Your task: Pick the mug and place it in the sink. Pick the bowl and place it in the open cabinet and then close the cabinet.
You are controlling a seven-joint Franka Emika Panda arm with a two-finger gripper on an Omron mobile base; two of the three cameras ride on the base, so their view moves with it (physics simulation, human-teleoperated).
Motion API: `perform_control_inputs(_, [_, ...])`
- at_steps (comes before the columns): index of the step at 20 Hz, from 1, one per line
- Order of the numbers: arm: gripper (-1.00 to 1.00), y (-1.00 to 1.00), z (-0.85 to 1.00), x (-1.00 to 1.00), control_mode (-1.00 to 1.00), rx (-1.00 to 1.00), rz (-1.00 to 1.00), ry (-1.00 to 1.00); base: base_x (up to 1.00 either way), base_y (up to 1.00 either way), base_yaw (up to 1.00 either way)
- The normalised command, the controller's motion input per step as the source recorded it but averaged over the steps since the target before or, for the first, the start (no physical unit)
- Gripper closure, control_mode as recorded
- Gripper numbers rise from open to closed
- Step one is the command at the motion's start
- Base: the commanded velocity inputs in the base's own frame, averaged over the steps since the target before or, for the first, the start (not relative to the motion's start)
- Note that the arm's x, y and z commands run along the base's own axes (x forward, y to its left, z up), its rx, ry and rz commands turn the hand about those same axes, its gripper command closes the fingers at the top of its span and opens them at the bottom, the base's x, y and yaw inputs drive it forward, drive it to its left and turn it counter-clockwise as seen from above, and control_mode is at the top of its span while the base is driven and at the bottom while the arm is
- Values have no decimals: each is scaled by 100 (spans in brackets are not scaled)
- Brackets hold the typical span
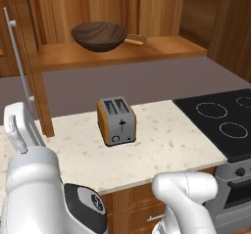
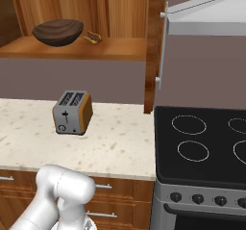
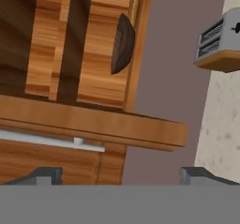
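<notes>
The wide dark brown bowl (image 1: 100,36) (image 2: 57,32) rests on the lower shelf of the open wooden wall cabinet (image 1: 162,49) (image 2: 120,48). In the rolled hand view the bowl (image 3: 122,45) shows edge-on inside the cabinet (image 3: 101,59). The cabinet door (image 1: 33,61) (image 2: 153,46) (image 3: 93,121) stands swung out, with its silver bar handle (image 1: 14,57) (image 2: 161,46) (image 3: 51,141). My gripper (image 3: 121,176) is open, holds nothing, and sits close to the door's edge. The mug and the sink are out of view.
A grey and orange toaster (image 1: 116,121) (image 2: 73,112) (image 3: 220,42) stands on the speckled counter (image 1: 166,145) (image 2: 115,142). A black stovetop (image 1: 220,118) (image 2: 202,142) lies to the right under a grey hood (image 2: 206,17). A small tan item (image 1: 135,40) (image 2: 92,37) lies beside the bowl.
</notes>
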Motion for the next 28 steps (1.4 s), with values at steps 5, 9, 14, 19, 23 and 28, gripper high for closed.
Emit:
perform_control_inputs(5, [-100,23,0,33,-100,0,0,0,0,0,0])
perform_control_inputs(9, [-100,13,0,25,-100,0,0,0,0,0,0])
perform_control_inputs(14, [-100,6,0,16,-100,-6,-5,-9,0,0,0])
perform_control_inputs(19, [-100,8,0,18,-100,-7,-9,-11,0,0,0])
perform_control_inputs(23, [-100,3,0,23,-100,-4,-10,-8,0,0,0])
perform_control_inputs(28, [-100,-3,0,0,-100,0,-11,-13,0,0,0])
